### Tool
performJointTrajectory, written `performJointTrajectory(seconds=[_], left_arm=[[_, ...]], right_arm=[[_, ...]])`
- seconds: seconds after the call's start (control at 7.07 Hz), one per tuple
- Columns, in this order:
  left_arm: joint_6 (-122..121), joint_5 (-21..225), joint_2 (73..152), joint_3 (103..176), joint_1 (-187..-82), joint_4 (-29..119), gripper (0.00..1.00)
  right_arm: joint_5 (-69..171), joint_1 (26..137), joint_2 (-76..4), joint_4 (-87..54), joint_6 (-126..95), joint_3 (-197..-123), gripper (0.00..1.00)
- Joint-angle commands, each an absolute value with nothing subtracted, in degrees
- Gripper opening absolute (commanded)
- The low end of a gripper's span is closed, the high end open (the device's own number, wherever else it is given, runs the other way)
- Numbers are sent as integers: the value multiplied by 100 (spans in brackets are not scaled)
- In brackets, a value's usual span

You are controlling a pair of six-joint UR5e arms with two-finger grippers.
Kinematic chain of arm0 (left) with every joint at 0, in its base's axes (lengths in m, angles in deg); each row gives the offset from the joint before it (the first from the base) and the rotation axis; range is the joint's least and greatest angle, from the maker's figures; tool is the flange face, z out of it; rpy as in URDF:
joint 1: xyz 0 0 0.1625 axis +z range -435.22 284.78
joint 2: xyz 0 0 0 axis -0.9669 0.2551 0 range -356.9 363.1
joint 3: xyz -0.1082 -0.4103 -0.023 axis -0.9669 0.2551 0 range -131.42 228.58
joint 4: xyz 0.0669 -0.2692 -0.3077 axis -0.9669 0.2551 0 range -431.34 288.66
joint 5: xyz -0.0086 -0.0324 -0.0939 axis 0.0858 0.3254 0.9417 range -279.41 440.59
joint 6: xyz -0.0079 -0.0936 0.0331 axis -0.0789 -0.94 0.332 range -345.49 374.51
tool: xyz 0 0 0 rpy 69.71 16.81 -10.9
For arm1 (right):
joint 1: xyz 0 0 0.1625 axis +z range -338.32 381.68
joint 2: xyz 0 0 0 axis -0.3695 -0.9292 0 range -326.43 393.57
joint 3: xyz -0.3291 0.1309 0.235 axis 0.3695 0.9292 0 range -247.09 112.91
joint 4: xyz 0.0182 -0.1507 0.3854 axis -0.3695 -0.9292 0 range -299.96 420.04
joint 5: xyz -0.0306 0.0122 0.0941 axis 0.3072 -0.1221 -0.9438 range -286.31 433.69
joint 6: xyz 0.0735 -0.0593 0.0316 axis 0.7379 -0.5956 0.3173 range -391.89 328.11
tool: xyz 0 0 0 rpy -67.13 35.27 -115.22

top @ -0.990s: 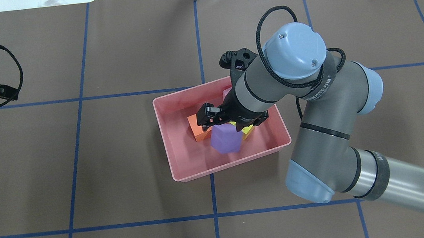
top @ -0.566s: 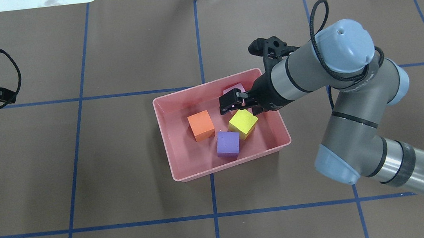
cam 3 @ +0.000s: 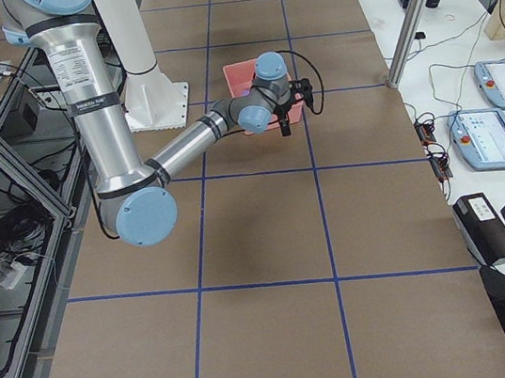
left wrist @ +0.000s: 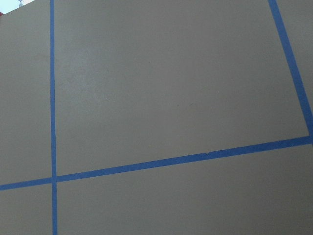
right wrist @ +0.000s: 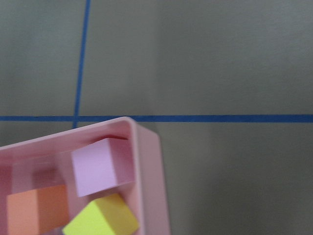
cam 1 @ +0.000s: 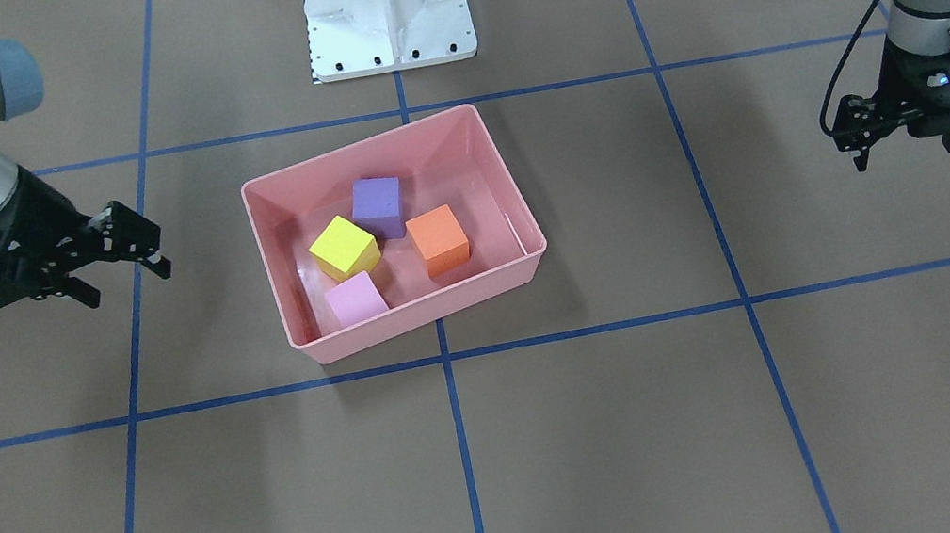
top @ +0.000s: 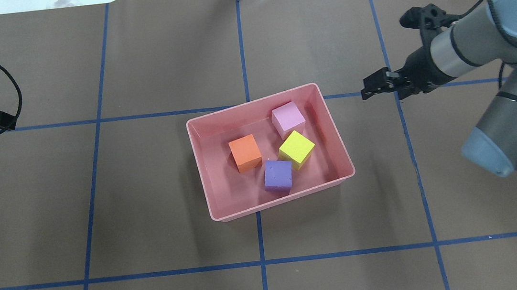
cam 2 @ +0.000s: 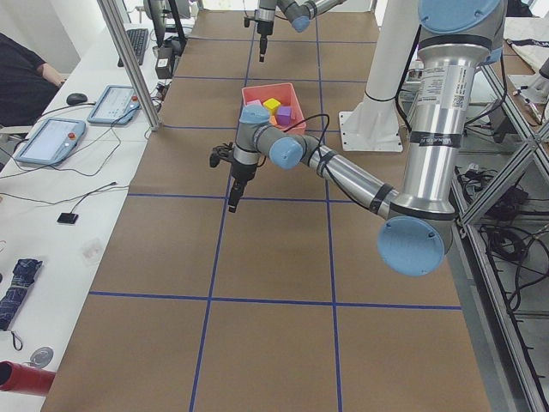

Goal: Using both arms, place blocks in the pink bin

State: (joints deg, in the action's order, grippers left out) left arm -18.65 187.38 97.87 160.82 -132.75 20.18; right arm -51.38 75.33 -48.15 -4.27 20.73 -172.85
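Well clear of the pink bin [top: 253,98], the right gripper [top: 370,87] has backed off, its last block delivered.

Within the past second it let the purple block [top: 278,175] go and drew away. Its jaws stand parted and empty, and its fingers point back at the bin, which lies apart ahead of the fingertips. The purple block rests inside with the yellow block [top: 296,148], orange block [top: 245,152] and light pink block [top: 288,117], so the task looks complete. The left gripper [cam 1: 903,149] hangs pointing down, far beyond the bin's other side, with its jaws seemingly parted and empty.
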Motion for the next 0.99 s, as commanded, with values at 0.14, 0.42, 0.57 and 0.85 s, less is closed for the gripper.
performJointTrajectory(seconds=[0.14,0.42,0.57,0.85], left_arm=[[852,19667,9171,15767,-14654,2007,100],[2216,20369,9064,15031,-15717,2016,100],[2781,20773,9099,14470,-16218,2024,100],[2980,20882,9161,14008,-16460,2059,100]], right_arm=[[-5164,9010,-5949,-447,-686,-16601,100],[-5417,9881,-6012,-448,-1621,-15888,100],[-5976,10329,-6047,-456,-1798,-15694,100],[-6096,10763,-6109,-465,-1949,-15464,100]])
